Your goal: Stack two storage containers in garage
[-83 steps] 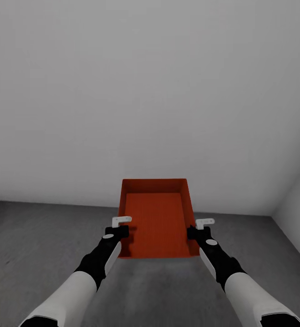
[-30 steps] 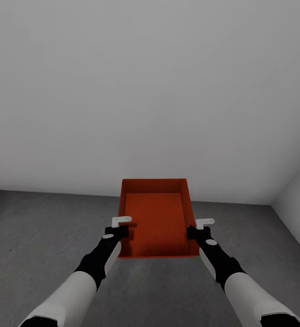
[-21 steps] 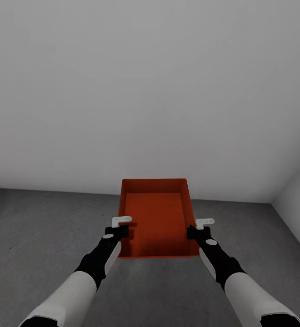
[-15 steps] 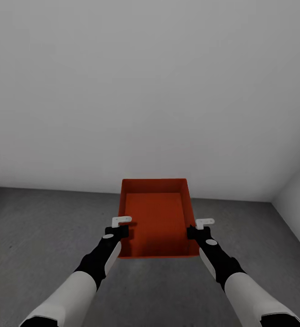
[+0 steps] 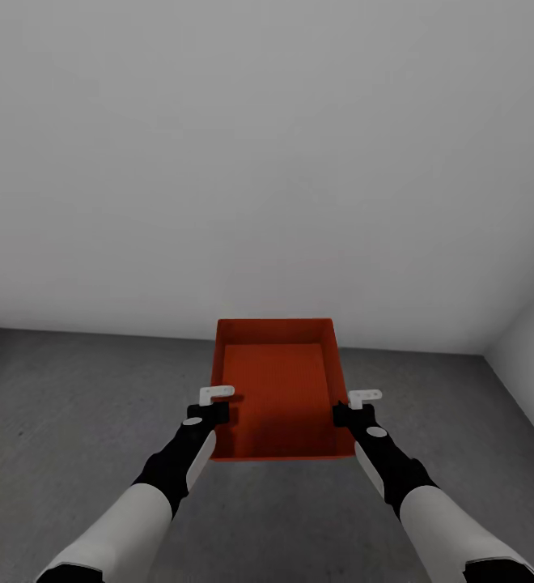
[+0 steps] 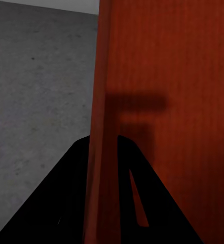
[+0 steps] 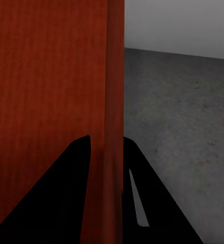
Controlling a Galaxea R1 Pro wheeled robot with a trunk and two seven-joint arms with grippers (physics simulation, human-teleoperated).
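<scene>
The grey concrete floor (image 5: pixel 73 421) has slid slightly in view as the camera moved; both hands stay clamped. The left hand (image 5: pixel 212 411) and right hand (image 5: pixel 349 414) pinch opposite walls of the orange-red ribbed open bin (image 5: pixel 279 389), held between them above the floor, white wall (image 5: pixel 267 162) ahead.

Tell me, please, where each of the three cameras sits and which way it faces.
Head view: on the head, looking forward and down at the orange-red container, grey floor, white wall; both forearms show.
Left wrist view: by the left tool, along the container's left wall; dark fingers show.
Right wrist view: by the right tool, along its right wall.
All share the container and floor.
</scene>
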